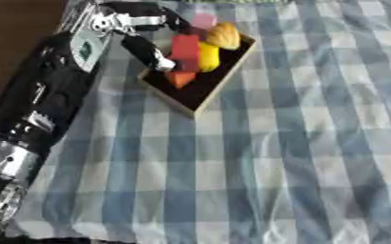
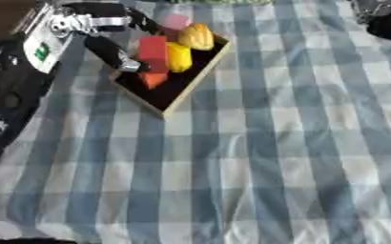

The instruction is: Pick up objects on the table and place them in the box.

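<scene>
A: In the left eye view, where is the box?

B: The box sits far and left on the blue-and-white checked tablecloth, turned at an angle, dark inside with a pale wooden rim. It holds a red block, a yellow piece, an orange-brown rounded thing at the far end, a pink piece behind the red block, and a small orange piece nearer.

A: And the left hand?

B: The left hand reaches in from the far left, over the box's left edge. One black finger points down at the red block and the orange piece; another lies stretched along the far side. Whether it grips the red block I cannot tell. The black and silver arm runs down the left side.

A: The right eye view?

B: Same layout, the box shifted left. In the far right corner a dark shape shows, perhaps the right hand; its fingers cannot be made out.
</scene>
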{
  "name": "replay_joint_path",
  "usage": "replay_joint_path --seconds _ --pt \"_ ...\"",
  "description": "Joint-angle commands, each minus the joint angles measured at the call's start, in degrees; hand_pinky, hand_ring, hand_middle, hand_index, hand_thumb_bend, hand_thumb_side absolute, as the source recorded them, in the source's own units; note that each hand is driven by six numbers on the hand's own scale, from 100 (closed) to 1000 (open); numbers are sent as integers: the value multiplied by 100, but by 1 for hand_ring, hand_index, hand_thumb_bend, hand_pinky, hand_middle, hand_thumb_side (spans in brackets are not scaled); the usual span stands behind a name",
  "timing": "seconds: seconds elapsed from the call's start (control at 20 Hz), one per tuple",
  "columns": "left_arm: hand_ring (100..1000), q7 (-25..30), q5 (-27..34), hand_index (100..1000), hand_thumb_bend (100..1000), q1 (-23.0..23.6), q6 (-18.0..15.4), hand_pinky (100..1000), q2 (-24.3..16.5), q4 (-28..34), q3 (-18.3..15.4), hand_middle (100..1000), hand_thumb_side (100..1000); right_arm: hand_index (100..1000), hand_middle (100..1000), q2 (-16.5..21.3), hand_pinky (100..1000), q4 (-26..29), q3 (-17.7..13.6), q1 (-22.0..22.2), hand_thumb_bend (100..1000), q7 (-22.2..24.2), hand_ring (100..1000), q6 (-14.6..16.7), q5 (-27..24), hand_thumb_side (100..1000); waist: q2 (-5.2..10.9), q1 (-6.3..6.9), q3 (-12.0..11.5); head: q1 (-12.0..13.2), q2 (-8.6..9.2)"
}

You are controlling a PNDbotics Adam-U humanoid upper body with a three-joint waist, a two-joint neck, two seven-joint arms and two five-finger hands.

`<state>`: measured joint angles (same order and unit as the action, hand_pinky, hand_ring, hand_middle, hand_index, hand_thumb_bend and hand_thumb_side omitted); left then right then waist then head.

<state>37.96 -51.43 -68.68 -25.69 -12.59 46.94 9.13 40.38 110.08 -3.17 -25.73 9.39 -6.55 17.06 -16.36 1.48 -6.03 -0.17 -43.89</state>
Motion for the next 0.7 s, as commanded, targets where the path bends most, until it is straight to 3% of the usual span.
replay_joint_path --seconds 0.05,0.35,0.55,0.65,0.7 --pt "942 173 -175 989 563 -166 -441 947 -97 239 -110 866 633 898 739 88 928 19 -50 -79 100 24 1000 10 -35 428 37 40 0 -8 -23" --pt "968 -210 -395 1000 613 -178 -452 955 -111 549 -153 877 603 897 738 73 928 -13 -37 -65 100 49 1000 17 -39 428 53 42 2 -16 -23" --pt "952 -321 -333 988 555 -174 -430 938 -117 725 -215 857 534 898 738 70 928 -12 -39 -63 100 51 1000 25 -52 429 66 45 2 -18 -23" --pt "927 -428 -36 962 427 -146 -354 919 -137 1006 -284 839 503 898 738 74 928 -10 -46 -51 100 44 1000 24 -54 429 72 41 -2 -26 -23" --pt "896 -506 218 922 250 -123 -282 888 -159 1209 -329 813 431 898 738 77 928 -6 -53 -45 100 37 1000 24 -55 431 74 40 -7 -33 -23"
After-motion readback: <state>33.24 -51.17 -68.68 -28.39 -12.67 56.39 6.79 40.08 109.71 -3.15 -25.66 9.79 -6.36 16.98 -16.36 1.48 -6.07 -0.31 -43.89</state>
